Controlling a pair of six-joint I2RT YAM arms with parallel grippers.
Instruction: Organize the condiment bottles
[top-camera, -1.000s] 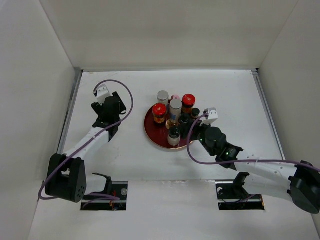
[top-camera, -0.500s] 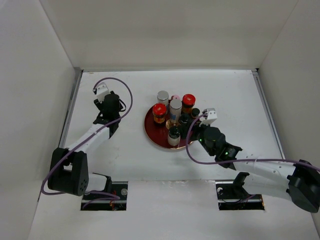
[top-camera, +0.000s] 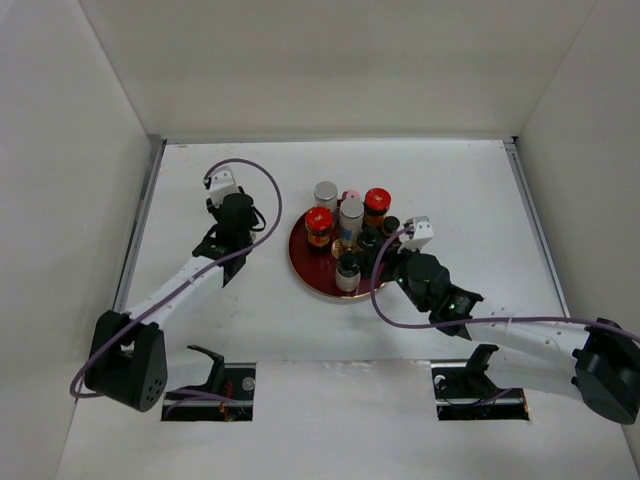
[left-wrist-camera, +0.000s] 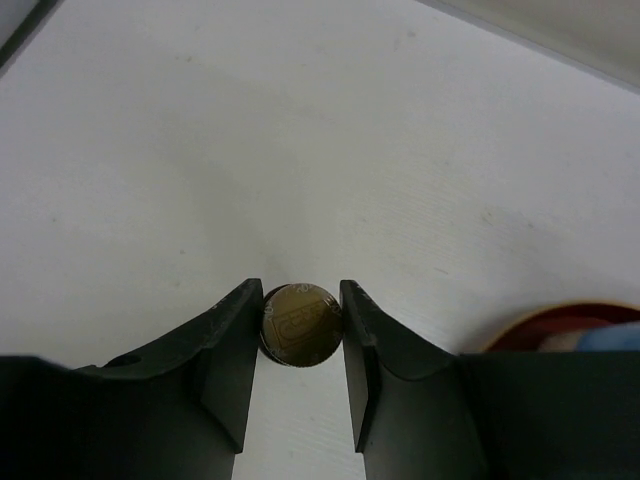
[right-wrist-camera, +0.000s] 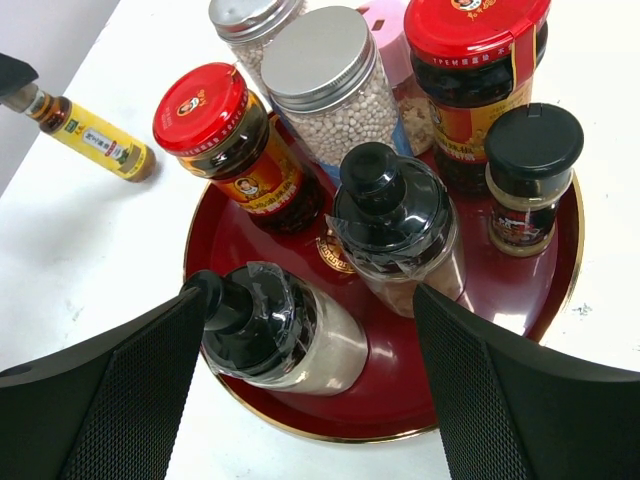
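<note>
- One small yellow-labelled bottle (right-wrist-camera: 92, 138) is held by the left tool (left-wrist-camera: 300, 300). The tool's jaws are narrowed onto a round end of the bottle. The bottle is tilted, with its base pointing toward the plate, near the rim but apart from it. I cannot tell whether it touches the desk (top-camera: 200, 165).
- Bare desk spreads to the left of that tool and beyond it, out to the left edge.
- Eight bottles crowd the dark red plate (right-wrist-camera: 400, 405): two red-lidded jars (right-wrist-camera: 215, 135), two silver-capped jars (right-wrist-camera: 322, 75), a pink-capped one (right-wrist-camera: 385, 15), a small black-capped jar (right-wrist-camera: 530, 165) and two larger black-capped bottles. One of these two stands nearest the front rim.
- The right tool (right-wrist-camera: 307, 298) gapes wide and grips nothing. Its fingers flank the plate's near rim, with the front bottle between them.
- Right of the plate, open desk runs to the side wall.
</note>
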